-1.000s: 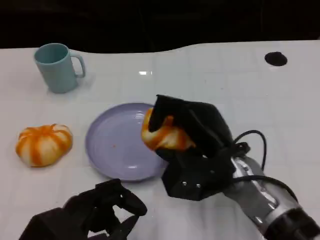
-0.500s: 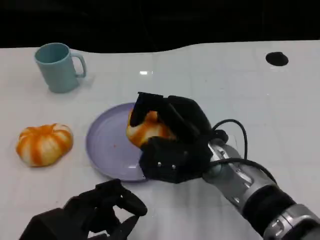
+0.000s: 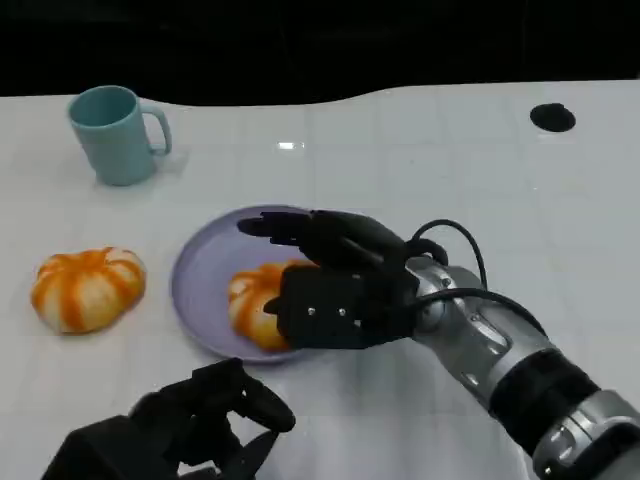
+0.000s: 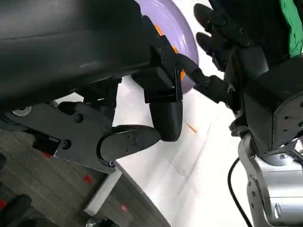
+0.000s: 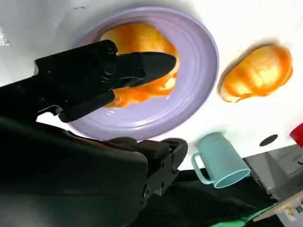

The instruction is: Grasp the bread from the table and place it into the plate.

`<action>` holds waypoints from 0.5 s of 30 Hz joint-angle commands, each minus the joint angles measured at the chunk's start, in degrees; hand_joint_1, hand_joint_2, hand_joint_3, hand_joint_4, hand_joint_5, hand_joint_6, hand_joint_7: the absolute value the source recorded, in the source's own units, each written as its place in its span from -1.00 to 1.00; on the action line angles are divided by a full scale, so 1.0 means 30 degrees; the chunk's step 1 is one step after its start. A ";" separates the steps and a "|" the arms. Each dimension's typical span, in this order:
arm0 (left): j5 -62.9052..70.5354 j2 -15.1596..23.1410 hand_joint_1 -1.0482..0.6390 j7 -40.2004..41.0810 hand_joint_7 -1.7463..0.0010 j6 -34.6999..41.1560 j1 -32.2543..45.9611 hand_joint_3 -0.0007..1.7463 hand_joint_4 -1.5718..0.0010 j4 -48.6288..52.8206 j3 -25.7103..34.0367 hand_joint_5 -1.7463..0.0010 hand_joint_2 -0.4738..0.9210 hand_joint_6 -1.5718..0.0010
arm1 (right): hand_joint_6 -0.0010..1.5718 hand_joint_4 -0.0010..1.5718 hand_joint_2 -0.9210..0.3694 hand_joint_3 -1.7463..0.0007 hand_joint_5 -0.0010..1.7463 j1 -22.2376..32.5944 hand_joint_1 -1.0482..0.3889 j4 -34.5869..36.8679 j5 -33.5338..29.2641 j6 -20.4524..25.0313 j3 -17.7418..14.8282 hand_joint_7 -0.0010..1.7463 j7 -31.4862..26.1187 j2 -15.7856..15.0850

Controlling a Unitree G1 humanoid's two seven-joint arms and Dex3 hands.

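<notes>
I see the bread (image 3: 252, 302) lying on the lavender plate (image 3: 205, 275), on the part of the dish nearest the robot and a bit toward its right. My right hand (image 3: 325, 285) hangs over that side of the plate with its fingers (image 3: 290, 228) stretched out flat across the dish and spread apart; the palm sits just beside the roll. In the right wrist view one long finger (image 5: 142, 64) lies across the top of the bread (image 5: 139, 52) with the plate (image 5: 199, 71) under it, but I cannot tell whether it touches the crust. Nothing is gripped in that hand.

My left hand (image 3: 200, 420) is low at the near edge of the white table (image 3: 450, 180), close to the plate, fingers curled in around nothing.

A second orange-striped roll (image 3: 88, 288) rests on the table to the left of the plate, apart from it. A teal mug (image 3: 115, 133) stands upright farther back on the left.
</notes>
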 commanded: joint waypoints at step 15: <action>0.0172 0.0065 -0.04 0.0280 -0.48 -0.0383 -0.0117 -0.21 0.22 0.0324 -0.0147 -1.00 0.81 0.22 | -0.74 -0.86 -1.00 0.75 -0.78 0.4936 -0.46 -0.9569 0.0458 0.0510 -0.0486 -0.96 0.2443 -0.4034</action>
